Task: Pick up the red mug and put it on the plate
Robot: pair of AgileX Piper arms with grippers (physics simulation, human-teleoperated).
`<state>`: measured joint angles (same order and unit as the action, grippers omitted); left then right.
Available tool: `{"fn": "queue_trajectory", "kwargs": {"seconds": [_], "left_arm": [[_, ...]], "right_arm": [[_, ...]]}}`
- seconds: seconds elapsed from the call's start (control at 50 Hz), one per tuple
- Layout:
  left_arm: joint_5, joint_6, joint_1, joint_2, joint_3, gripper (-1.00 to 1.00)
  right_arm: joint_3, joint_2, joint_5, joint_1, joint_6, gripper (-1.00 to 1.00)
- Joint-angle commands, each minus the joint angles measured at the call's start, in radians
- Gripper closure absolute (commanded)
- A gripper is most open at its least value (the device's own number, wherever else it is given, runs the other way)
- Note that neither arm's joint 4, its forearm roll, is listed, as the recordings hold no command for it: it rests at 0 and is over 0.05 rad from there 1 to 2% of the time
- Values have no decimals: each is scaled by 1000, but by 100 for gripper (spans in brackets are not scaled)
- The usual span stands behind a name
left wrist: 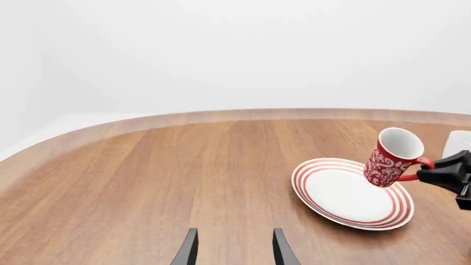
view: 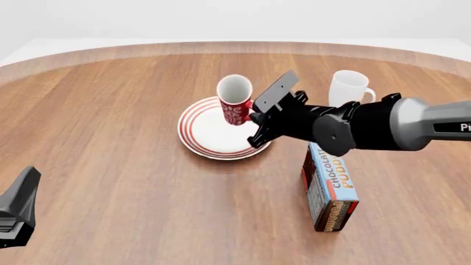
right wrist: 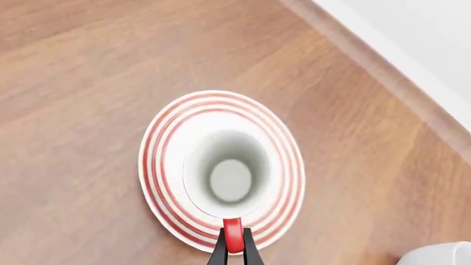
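Fingers of the right gripper (right wrist: 233,245) are pinching the handle of the red mug (view: 235,100), which is hanging tilted above the plate (view: 213,135). Glossy patterned ceramic is showing a white interior over the round, red-ringed plate on the wooden table (view: 110,138). Left gripper (left wrist: 234,248) is idling with fingers parted.
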<state>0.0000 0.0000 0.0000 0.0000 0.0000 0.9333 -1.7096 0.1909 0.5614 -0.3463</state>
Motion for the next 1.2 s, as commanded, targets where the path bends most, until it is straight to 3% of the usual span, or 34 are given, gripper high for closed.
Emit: {"fn": "queue_trajectory", "kwargs": {"seconds": [0.02,1.2], "left_arm": [[0,0,0,0,0,-100],[0,0,0,0,0,-100]], "right_arm": [[7,-33,20,9,17,100],[167,-230,14,-14,84,100]]}}
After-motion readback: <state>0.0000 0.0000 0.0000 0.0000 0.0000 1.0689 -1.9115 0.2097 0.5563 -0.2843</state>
